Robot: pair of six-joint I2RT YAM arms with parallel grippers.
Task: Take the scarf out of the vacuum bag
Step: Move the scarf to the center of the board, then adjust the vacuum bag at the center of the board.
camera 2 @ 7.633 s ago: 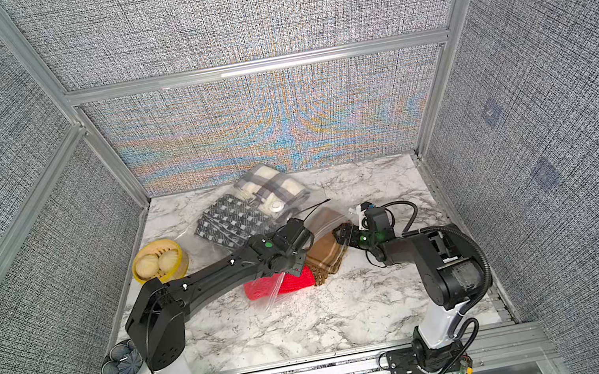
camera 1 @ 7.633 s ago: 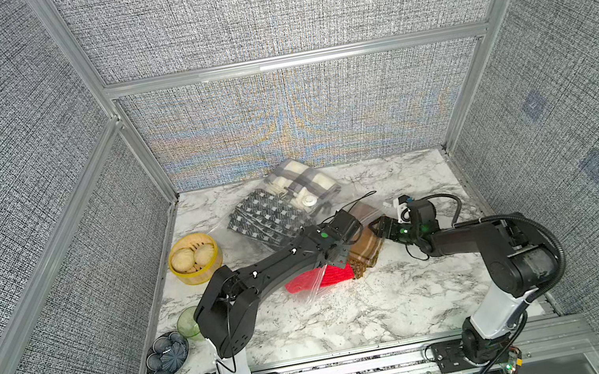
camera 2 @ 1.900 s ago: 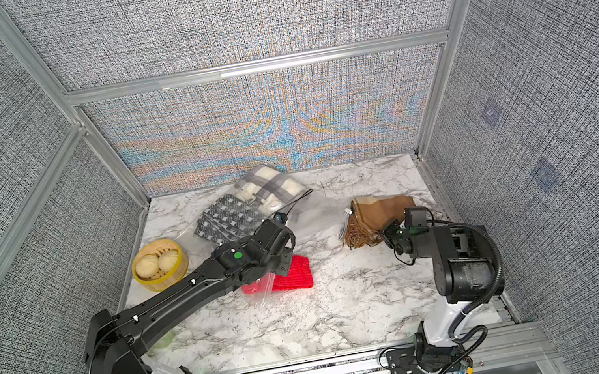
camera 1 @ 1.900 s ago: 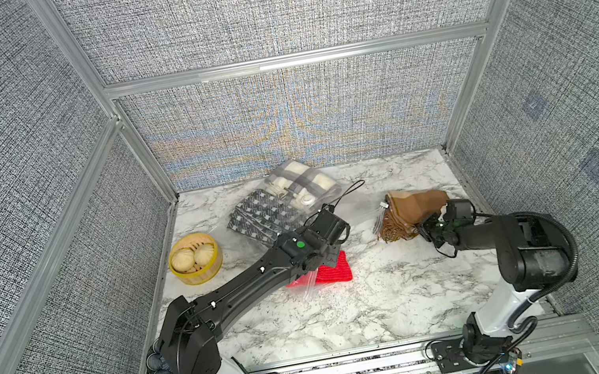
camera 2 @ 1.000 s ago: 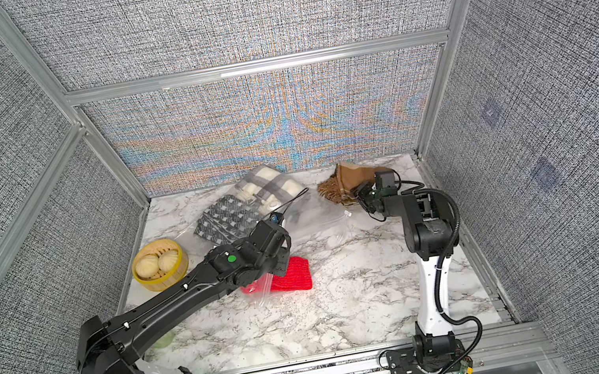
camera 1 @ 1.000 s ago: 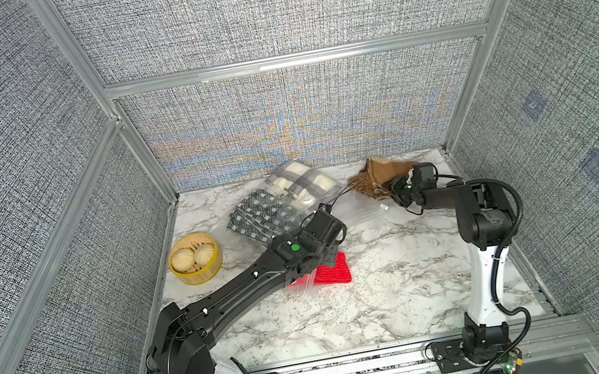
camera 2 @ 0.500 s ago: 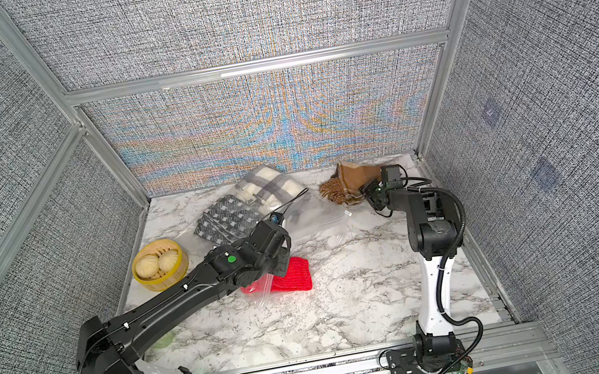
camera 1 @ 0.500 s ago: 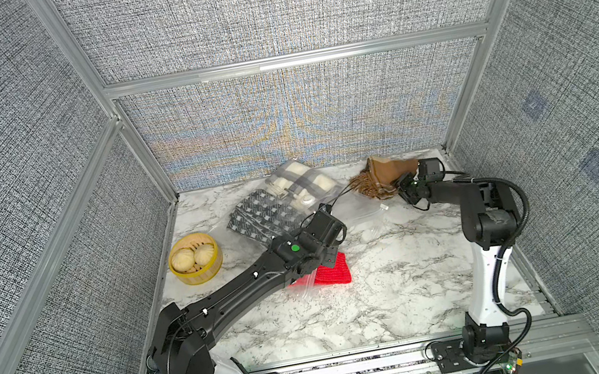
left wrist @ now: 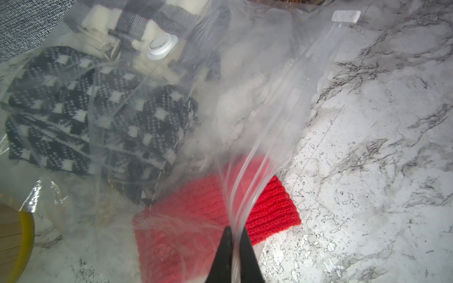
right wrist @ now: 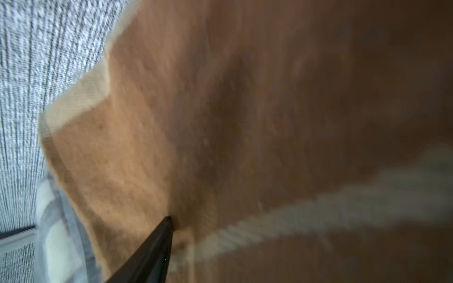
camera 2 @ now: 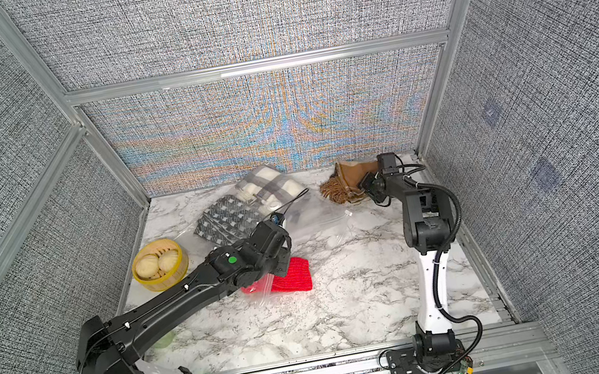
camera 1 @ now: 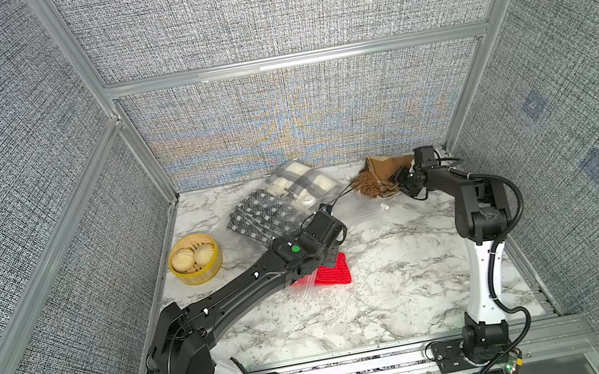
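The left gripper has its jaws closed, pinching the vacuum bag at its zip-seal edge. The right gripper is against the brown fringed scarf. It is partly open, though only one finger is visible. The scarf lies outside the bag, at the table's back right corner.

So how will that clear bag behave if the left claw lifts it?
Likely floppy: the bag creases and folds at the left claw. Probably slippery, since its film looks glossy. The checked scarf inside would likely weigh that end down.
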